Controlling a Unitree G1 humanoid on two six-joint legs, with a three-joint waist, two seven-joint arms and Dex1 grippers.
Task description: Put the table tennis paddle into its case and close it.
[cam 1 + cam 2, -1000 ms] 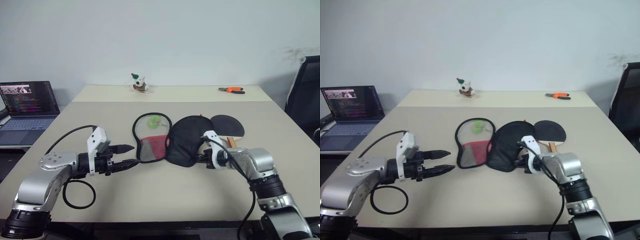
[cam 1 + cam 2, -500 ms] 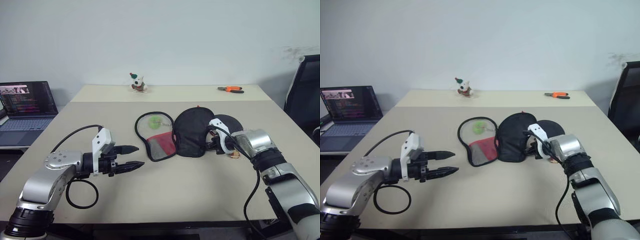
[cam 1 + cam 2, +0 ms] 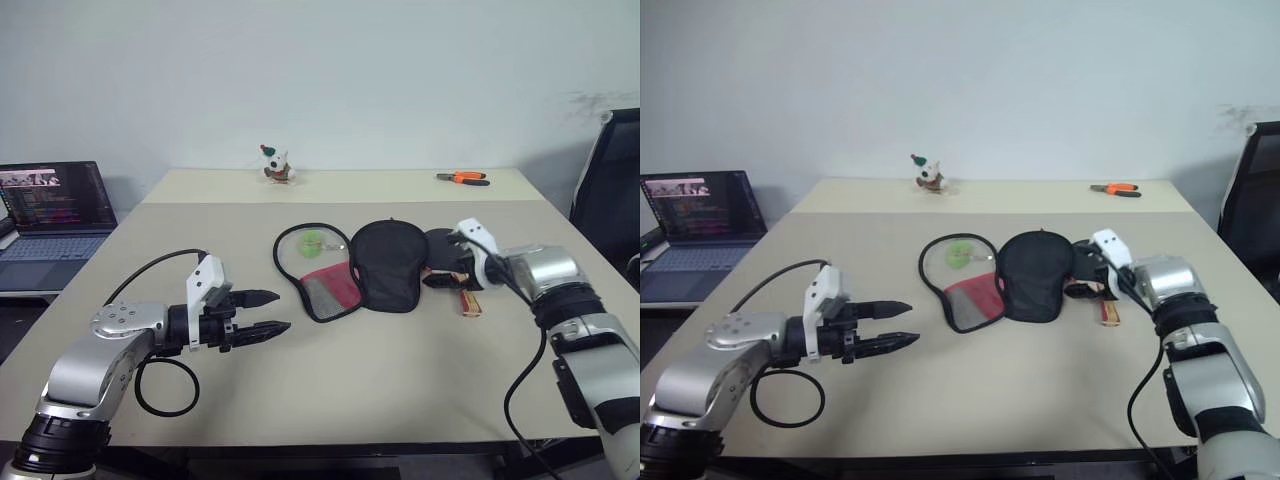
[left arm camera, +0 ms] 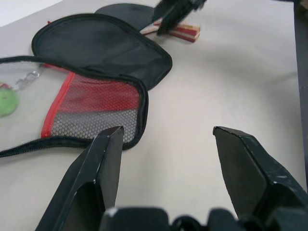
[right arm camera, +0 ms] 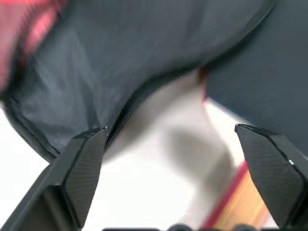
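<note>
I'm seeing the case (image 3: 350,268) lying unzipped mid-desk (image 3: 330,390), the paddle (image 3: 447,245) just beside its right edge. My right gripper (image 3: 440,268) is hovering released there; my left gripper (image 3: 268,313) is hanging released too.

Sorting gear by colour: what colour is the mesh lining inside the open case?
Red mesh lining, greying toward the case's edge; clearest in the left wrist view.

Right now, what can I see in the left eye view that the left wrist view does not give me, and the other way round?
Left eye view alone: the laptop, the small toy, the orange pliers, and the open right gripper beside the table tennis paddle.

Left wrist view alone: the case's red mesh lining seen close, beyond the tip of the open left gripper's left-hand finger.

Both: the opened case, the paddle's handle, the table.
</note>
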